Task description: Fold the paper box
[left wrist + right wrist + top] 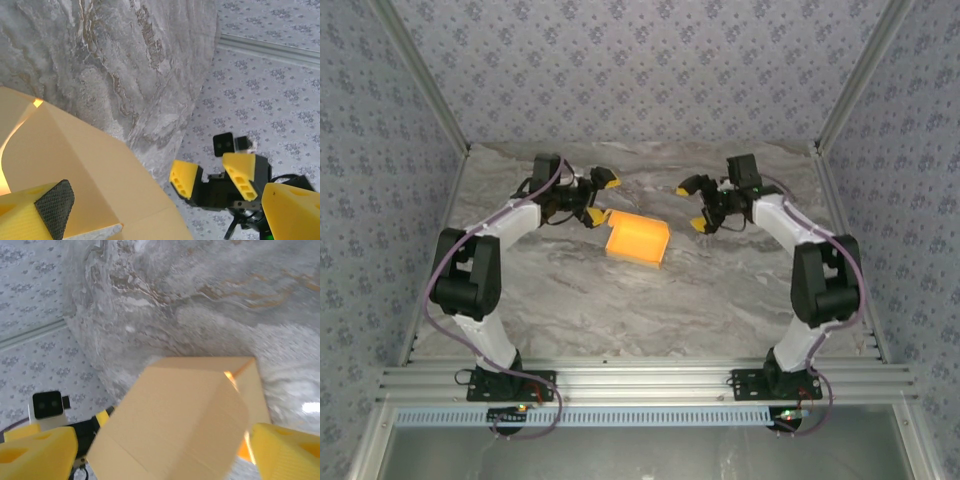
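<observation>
Both hands gape empty, left hand (pixel 602 198) at ten o'clock of the paper box (pixel 637 240), right hand (pixel 692 206) at two. Unheld, its folds may spring open, or a nudge could skid it.

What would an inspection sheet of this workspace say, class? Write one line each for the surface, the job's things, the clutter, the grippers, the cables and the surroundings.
Surface: grey marble-patterned table, nothing spilled on it.
Job's things: orange paper box, folded up into a box shape, lying on the table between the two grippers.
Clutter: nothing seen.
Grippers: left gripper open, one finger close to the box's left end, contact cannot be told; right gripper open, apart from the box.
Cables: lilac cables run along both arms, away from the box.
Surroundings: patterned walls on three sides; metal frame rail at the near edge.
</observation>
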